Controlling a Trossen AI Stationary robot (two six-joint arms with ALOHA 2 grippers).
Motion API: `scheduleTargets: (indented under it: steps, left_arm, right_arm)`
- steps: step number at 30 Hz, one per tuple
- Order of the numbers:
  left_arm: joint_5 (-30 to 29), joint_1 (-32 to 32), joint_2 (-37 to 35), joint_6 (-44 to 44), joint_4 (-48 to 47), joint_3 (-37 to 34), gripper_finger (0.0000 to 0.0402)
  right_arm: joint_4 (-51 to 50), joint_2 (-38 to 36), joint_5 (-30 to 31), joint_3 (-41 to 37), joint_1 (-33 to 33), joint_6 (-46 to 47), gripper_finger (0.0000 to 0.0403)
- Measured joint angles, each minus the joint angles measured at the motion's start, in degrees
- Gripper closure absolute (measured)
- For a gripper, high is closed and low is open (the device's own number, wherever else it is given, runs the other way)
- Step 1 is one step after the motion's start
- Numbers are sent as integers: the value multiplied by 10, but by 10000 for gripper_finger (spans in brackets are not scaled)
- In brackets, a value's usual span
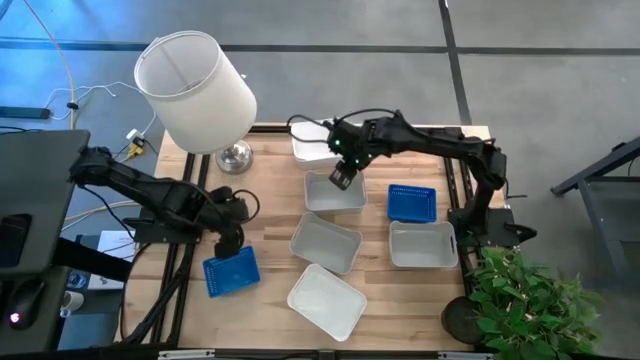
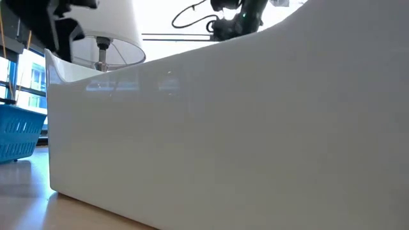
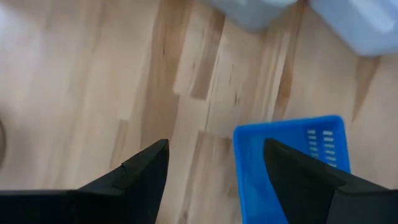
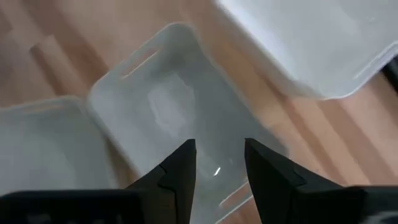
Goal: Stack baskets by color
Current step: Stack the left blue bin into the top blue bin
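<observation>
A: Where are the arms sitting?

B: The left gripper (image 1: 228, 243) is hanging just above the far edge of a blue slotted basket (image 1: 231, 272) at the desk's (image 1: 270, 175) left front. Its jaws are standing wide apart with nothing between them; one finger (image 3: 297, 171) is showing over the blue basket's inside.

A: And the other arm?

B: The right gripper (image 1: 343, 178) is hovering over a grey basket (image 1: 334, 192) toward the back of the desk. Its jaws are standing partly open around empty air, gripping nothing.

A: Where are the remaining baskets lying?

B: A second blue basket (image 1: 411, 203) is sitting right of that grey one. Another grey basket (image 1: 423, 245) is lying just in front of it, a tilted one (image 1: 325, 243) is resting mid-desk, and a white one (image 1: 327, 299) is sitting at the front edge. A further white basket (image 1: 312, 148) is sitting at the back, beside the lampshade (image 1: 196, 90).
</observation>
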Motion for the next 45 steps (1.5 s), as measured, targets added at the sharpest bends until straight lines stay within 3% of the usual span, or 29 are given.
scheduleTargets:
  steps: [9,15,20,32,45]
  left_arm:
    - [0,-57,0,-90,1,-54,155]
    - [3,-94,0,-139,4,-70,155]
    - [16,-126,0,-188,9,-94,155]
    - [58,-181,13,-268,72,-151,155]
    - [56,-202,55,-332,75,-170,156]
  right_arm:
    - [-20,-8,8,0,87,34,279]
    - [-19,-7,76,0,138,67,279]
    - [-10,-7,84,0,165,90,279]
    - [18,-7,126,0,189,95,279]
    - [20,-6,132,0,190,95,279]
